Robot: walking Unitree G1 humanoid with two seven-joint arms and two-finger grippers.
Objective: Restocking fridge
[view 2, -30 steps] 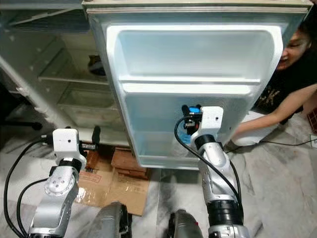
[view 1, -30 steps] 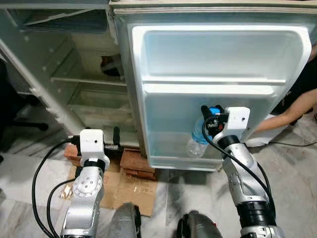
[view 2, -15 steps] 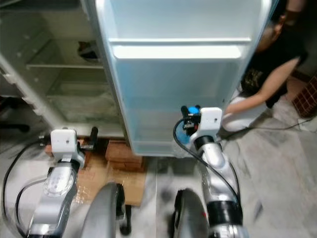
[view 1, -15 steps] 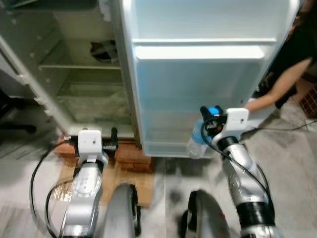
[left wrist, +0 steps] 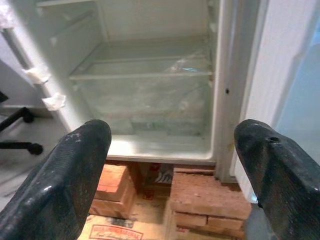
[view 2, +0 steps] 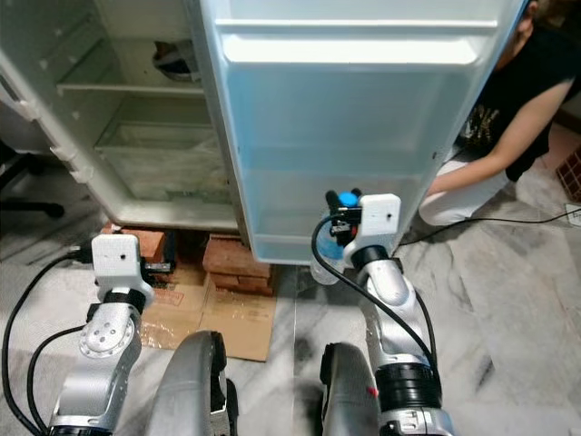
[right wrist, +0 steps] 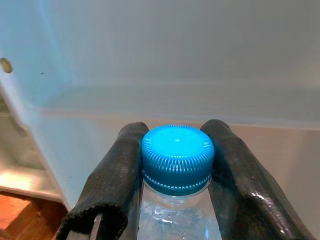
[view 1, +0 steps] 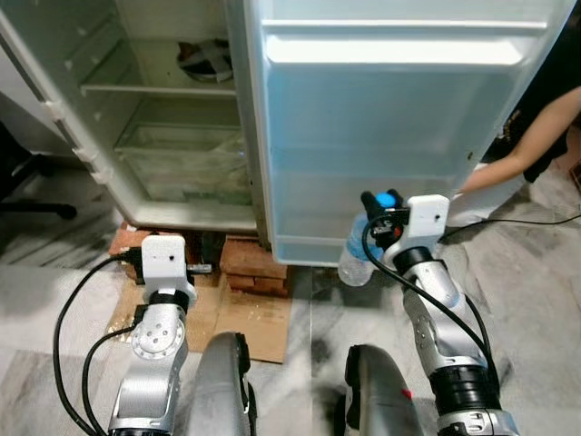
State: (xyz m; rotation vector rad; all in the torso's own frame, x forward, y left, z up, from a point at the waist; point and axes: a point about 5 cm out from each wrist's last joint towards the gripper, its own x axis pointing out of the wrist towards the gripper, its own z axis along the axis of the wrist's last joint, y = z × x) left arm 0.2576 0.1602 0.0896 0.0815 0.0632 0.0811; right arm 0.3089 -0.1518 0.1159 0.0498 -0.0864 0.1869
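right hand (right wrist: 175, 165) clamps water bottle (view 1: 357, 259) by cap, at door bin (view 1: 313, 247) front edge | left hand (left wrist: 170, 165) spread, empty | risk: bottle base hits bin lip, slips

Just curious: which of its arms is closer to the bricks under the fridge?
Left. The left gripper hovers open just before the bricks; the right gripper, off to their right, grips a bottle at the door.

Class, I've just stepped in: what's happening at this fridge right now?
The robot is restocking the fridge. Its right gripper is shut on a bottle by the blue cap, holding it in front of the lowest shelf of the open door. The left gripper is open, empty, low before the fridge. A person crouches behind the door.
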